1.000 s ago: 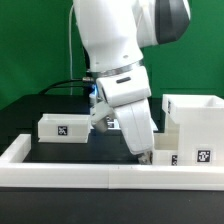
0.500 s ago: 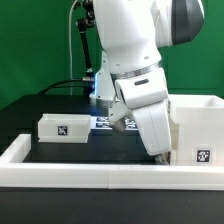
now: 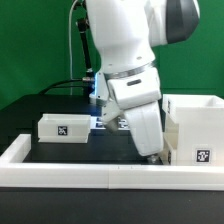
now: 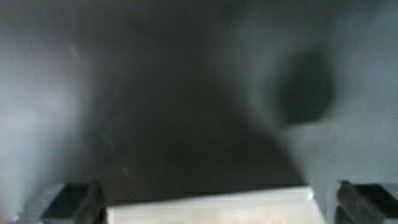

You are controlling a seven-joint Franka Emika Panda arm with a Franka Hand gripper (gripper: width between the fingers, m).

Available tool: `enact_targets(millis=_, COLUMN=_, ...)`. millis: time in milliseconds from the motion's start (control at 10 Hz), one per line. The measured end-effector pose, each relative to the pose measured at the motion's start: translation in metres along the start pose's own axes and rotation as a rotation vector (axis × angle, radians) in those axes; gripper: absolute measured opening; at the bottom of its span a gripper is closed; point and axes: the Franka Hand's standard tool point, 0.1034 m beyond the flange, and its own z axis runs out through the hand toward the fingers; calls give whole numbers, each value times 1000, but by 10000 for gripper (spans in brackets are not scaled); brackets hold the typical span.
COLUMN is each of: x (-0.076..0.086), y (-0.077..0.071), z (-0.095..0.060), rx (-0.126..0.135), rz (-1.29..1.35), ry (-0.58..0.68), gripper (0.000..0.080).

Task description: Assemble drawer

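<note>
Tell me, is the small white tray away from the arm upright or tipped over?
Upright. The small tray rests flat on the dark table, open top upward, marker on its front wall.

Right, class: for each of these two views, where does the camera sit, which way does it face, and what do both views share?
Exterior view: off the arm, low, outside the border wall, facing the tray and box casing; shows arm and hand.
Wrist view: on the wrist, looking past the open hand at the blurred dark table top; shows two fingers.
Shared: only the hand for certain.
</note>
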Motion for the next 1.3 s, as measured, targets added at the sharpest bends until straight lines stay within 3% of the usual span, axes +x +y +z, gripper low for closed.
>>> enact_targets(millis=100, x=-13, y=3, z=-8, rx=-4, rz=-5, ry=-10, gripper=649)
enact_targets(millis=300, x=-43, y=-2, z=-21, rx=-47, rz=21, ry=-33, gripper=649)
enact_targets(millis=700, x=-85, y=-57, z=-47, rx=-101, rz=126, ry=-67, gripper=649)
enact_targets(millis=900, x=-101, y=-87, z=-52, rx=-104, rz=159, ry=-83, gripper=649)
enact_targets(millis=1000, x=-108, y=-100, z=-51, rx=-91, rz=174, ry=-82, gripper=649)
enact_targets(millis=1100, x=-110, y=-103, z=-52, rx=-81, rz=180, ry=-77, gripper=649)
enact_targets(millis=1300, x=-109, y=-102, z=-51, rx=-84, rz=255, ry=-73, gripper=649)
